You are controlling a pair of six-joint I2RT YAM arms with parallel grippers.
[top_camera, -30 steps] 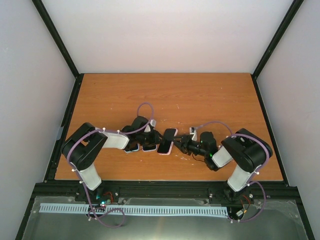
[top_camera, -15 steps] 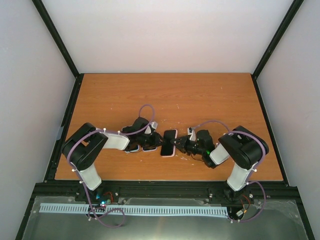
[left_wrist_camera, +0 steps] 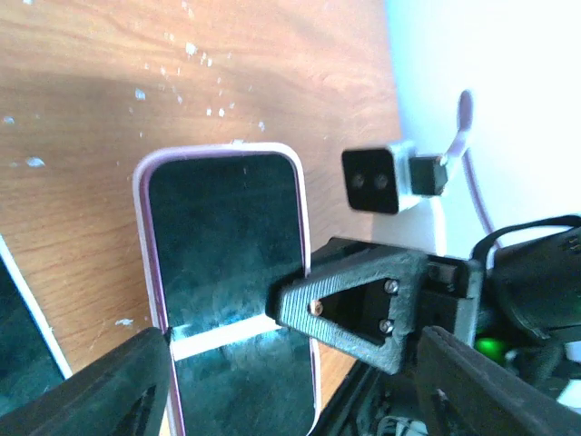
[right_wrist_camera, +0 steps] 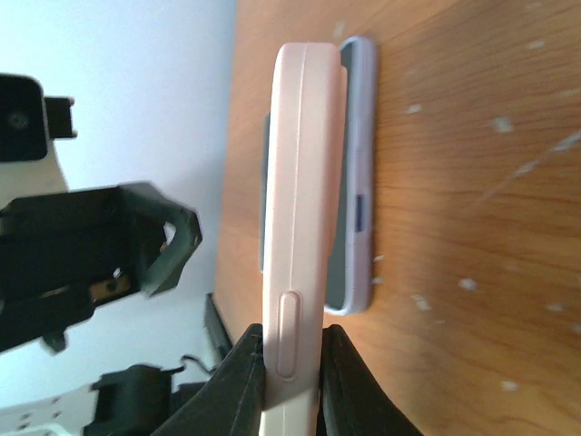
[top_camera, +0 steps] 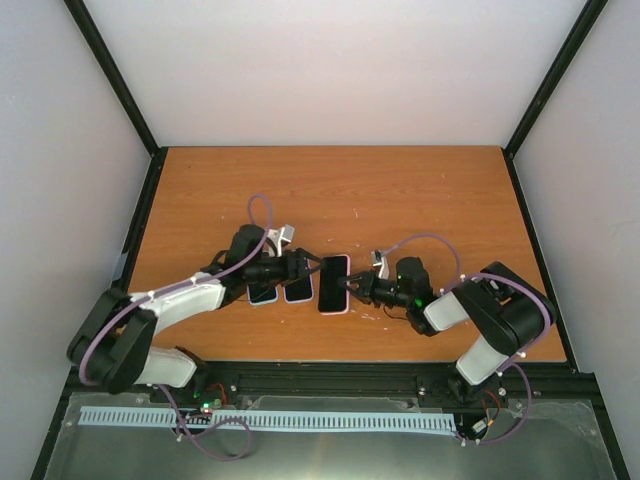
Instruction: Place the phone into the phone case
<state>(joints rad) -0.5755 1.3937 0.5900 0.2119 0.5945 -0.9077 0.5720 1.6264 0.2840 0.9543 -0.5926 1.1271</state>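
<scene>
The phone (left_wrist_camera: 227, 236) has a dark screen and lies framed by the pink phone case (left_wrist_camera: 142, 236) near the table's middle front (top_camera: 334, 283). My right gripper (top_camera: 356, 289) is shut on its right edge. In the right wrist view the pink case (right_wrist_camera: 300, 163) shows edge-on, pinched between the two black fingers (right_wrist_camera: 241, 381). My left gripper (top_camera: 303, 268) is open just left of the phone. Its fingers (left_wrist_camera: 118, 391) stand wide apart above the phone's left edge, not gripping it.
Two more phones (top_camera: 264, 293) (top_camera: 298, 289) lie flat beside each other under the left gripper. One of them, in a lilac case (right_wrist_camera: 359, 182), lies just beyond the pink case. Bare wooden table (top_camera: 400, 190) stretches behind.
The left gripper has opened and let go of the phone, and the left arm has risen. The right gripper has shut on the phone's edge. The phone now lies straighter.
</scene>
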